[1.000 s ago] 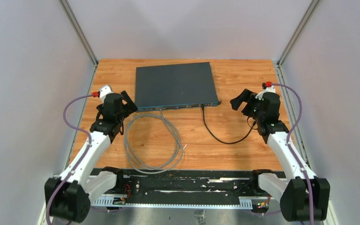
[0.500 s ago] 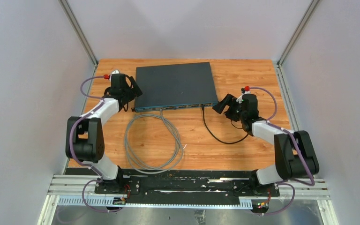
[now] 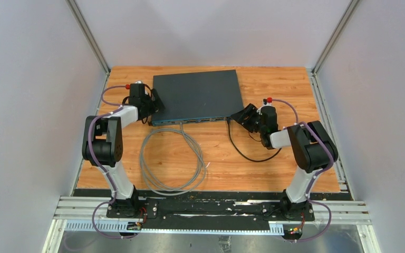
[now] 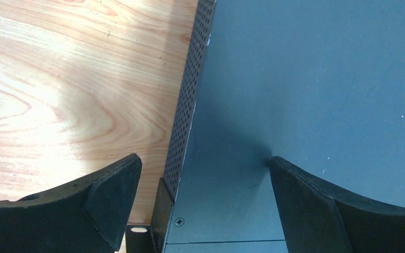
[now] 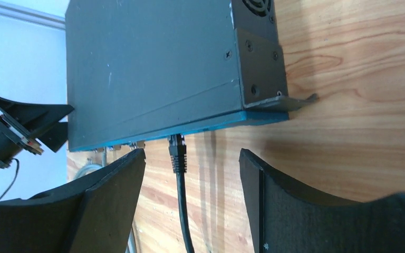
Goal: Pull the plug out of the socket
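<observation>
Plug (image 5: 177, 153) sits in the near face of the switch (image 5: 147, 68), toward its right end, with its black cable (image 5: 183, 211) trailing onto the tabletop (image 5: 348, 132). Right fingers (image 5: 105, 205) spread, one each side of the plug, not touching it. Left fingers (image 4: 111, 195) spread, straddling the switch's left edge.

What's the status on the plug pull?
Left gripper open over the network switch, left corner. Right gripper open, jaws either side of the black plug, not touching. Plug seated in socket. Nothing in the way.
</observation>
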Robot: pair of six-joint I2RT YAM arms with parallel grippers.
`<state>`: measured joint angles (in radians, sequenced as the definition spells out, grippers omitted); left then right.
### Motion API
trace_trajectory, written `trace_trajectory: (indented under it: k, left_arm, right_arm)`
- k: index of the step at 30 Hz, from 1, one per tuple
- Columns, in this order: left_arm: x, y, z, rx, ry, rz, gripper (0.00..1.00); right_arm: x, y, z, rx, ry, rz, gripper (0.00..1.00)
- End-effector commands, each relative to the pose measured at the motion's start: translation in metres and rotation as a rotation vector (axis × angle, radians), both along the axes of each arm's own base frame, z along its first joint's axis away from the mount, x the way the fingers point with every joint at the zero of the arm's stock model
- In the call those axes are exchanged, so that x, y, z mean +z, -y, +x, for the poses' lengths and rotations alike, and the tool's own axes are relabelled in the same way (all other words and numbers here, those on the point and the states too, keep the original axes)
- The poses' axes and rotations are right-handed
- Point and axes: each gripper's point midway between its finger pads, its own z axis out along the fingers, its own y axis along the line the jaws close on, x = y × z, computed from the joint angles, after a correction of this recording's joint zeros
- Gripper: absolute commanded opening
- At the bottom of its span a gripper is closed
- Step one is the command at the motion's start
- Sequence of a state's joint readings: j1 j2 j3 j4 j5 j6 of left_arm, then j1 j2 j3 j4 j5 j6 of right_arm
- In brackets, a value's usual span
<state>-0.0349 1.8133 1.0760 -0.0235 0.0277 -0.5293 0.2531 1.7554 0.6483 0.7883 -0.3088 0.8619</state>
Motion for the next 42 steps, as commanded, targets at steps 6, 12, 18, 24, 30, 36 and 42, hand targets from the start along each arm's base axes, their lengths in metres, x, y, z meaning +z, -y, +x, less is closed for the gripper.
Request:
trace_trajectory:
  k: [6, 12, 18, 24, 30, 36, 42]
  left_arm:
    - [-0.013, 0.005, 0.000, -0.075, -0.023, -0.013, 0.89]
    - [-0.019, 0.007, -0.001, -0.086, -0.038, -0.024, 0.87]
    - [-0.022, 0.009, -0.001, -0.091, -0.044, -0.030, 0.86]
    - [-0.024, 0.009, -0.002, -0.093, -0.051, -0.039, 0.85]
    - [-0.025, 0.012, -0.002, -0.096, -0.047, -0.056, 0.84]
    - [-0.027, 0.015, -0.003, -0.104, -0.053, -0.072, 0.84]
    - [-0.030, 0.017, -0.004, -0.108, -0.060, -0.081, 0.83]
  right_arm:
    - [-0.007, -0.018, 0.004, -0.026, 0.045, 0.146, 0.64]
    - [-0.015, -0.026, 0.001, -0.021, 0.037, 0.177, 0.61]
    - [-0.021, -0.026, -0.001, -0.046, 0.037, 0.182, 0.54]
    - [-0.025, -0.026, 0.000, -0.067, 0.033, 0.195, 0.51]
    - [-0.027, -0.026, 0.003, -0.084, 0.029, 0.203, 0.49]
    - [-0.032, -0.026, 0.005, -0.111, 0.009, 0.217, 0.47]
    - [-0.037, -0.026, 0.006, -0.141, -0.012, 0.221, 0.46]
